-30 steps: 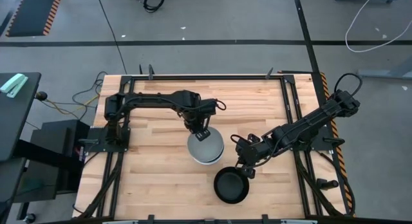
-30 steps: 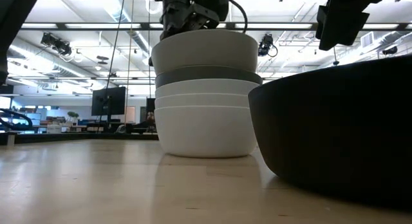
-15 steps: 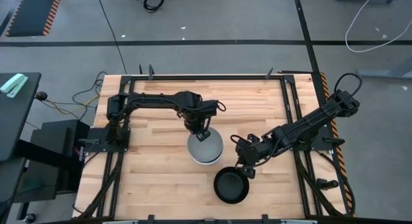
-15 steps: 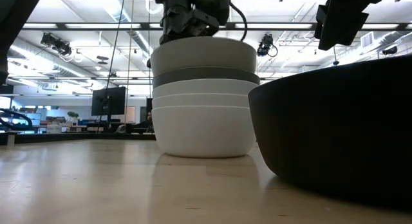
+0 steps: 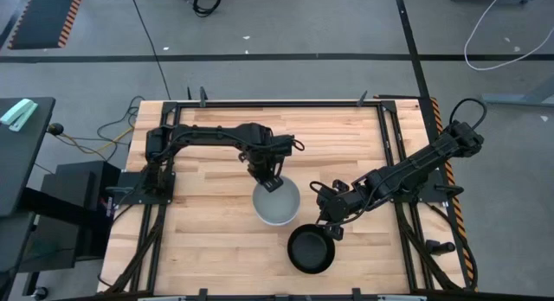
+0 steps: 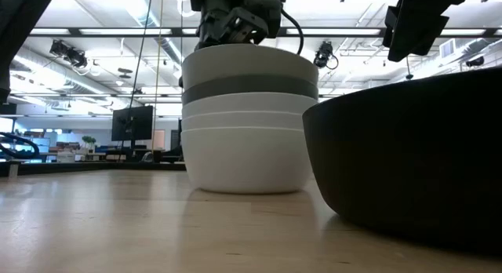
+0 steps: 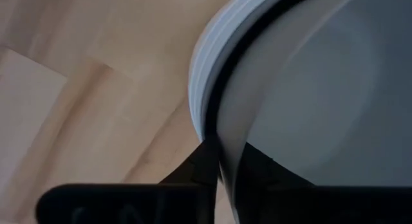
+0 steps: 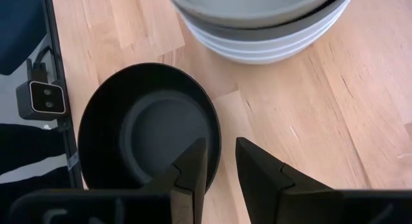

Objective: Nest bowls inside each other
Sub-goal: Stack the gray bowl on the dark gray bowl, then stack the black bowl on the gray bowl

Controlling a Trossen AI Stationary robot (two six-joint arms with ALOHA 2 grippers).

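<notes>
Bowls: stack (image 5: 276,203) stands mid-table (image 5: 208,240), light grey-green bowl (image 6: 249,63) on top, nested in dark grey bowl (image 6: 249,88), white bowls (image 6: 248,143) beneath. Black bowl (image 5: 311,250) sits apart near front edge, nothing in it. Left end effector (image 5: 270,181) at stack's far rim, fingers (image 7: 206,161) astride top bowl's wall, whether pinching or loosened cannot tell. Right end effector (image 8: 221,161) hangs over black bowl's rim, jaws parted, holding nothing
</notes>
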